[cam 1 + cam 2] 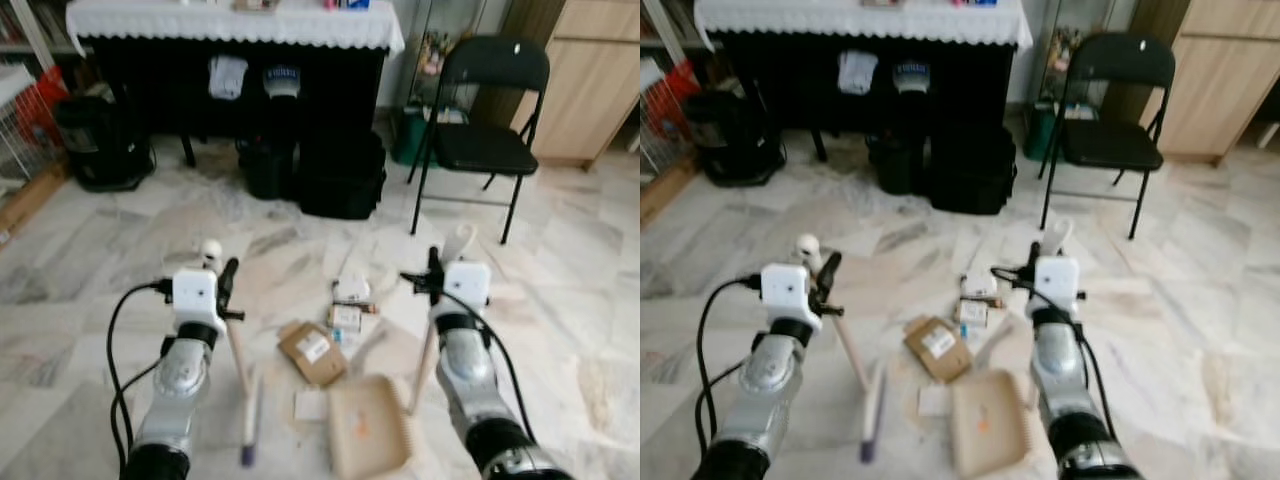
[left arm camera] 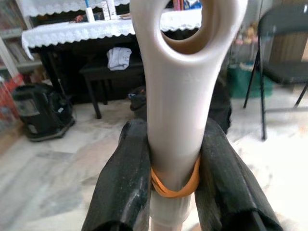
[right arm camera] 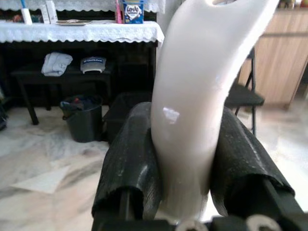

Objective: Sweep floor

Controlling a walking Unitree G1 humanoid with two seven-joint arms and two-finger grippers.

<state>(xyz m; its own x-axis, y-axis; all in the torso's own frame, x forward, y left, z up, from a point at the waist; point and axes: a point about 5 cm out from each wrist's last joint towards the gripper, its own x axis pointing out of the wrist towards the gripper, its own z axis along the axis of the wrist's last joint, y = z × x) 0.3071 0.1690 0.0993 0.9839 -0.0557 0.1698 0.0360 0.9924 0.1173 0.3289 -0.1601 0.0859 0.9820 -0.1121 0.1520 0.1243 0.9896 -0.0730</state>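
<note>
My left gripper is shut on the cream broom handle, just below its loop, where an orange rubber band wraps it. The broom's stick slants down to its head on the marble floor. My right gripper is shut on the cream handle of a tan dustpan, which rests on the floor between my arms. Litter lies ahead of the pan: a flat cardboard box, small packets and a paper slip.
A black folding chair stands at the back right beside a wooden cabinet. A dark table under a white lace cloth has black bags and a bin beneath it. A black appliance sits at the back left.
</note>
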